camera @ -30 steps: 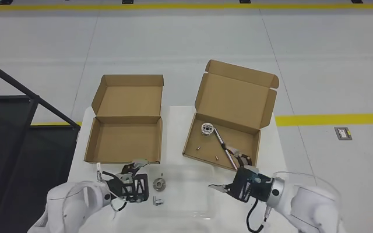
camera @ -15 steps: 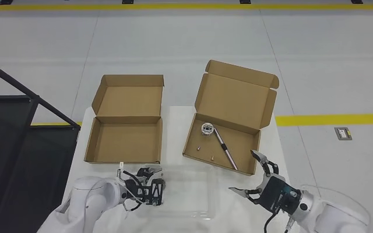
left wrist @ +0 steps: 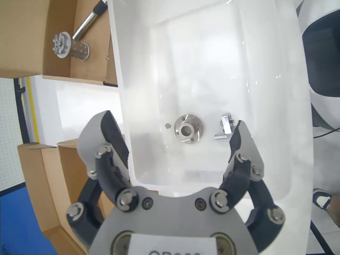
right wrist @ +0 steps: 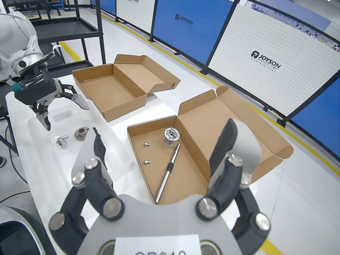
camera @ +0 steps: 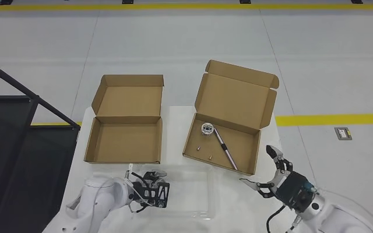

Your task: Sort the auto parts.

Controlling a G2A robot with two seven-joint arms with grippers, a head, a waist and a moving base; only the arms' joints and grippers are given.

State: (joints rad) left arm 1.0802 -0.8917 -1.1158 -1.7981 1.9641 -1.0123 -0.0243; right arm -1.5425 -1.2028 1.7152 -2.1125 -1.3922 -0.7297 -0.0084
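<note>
Over the last second the left gripper [right wrist: 65, 115] has slid along the near side of the table. It now hangs with its jaws wide open and holding nothing, above the 2 loose parts in the clear tray [left wrist: 117, 54]. From its wrist, the round metal flange [left wrist: 188, 128] lies below the gap between the fingers, and the small bracket [left wrist: 225, 130] lies just beside one fingertip. In the same second the right gripper [camera: 256, 165] has pulled back from the near corner of the right box [camera: 242, 145] toward the table's right edge; it too is spread wide and empty. That box holds a rod [camera: 224, 148], a metal spool [camera: 206, 127] and 2 screws [camera: 198, 147], and the left box [camera: 122, 140] stands open beside it. The shift reads as a change of turns: the right arm is out of the way and the left looks set to drop onto the flange. By that reading, 2 parts are still to be sorted.
</note>
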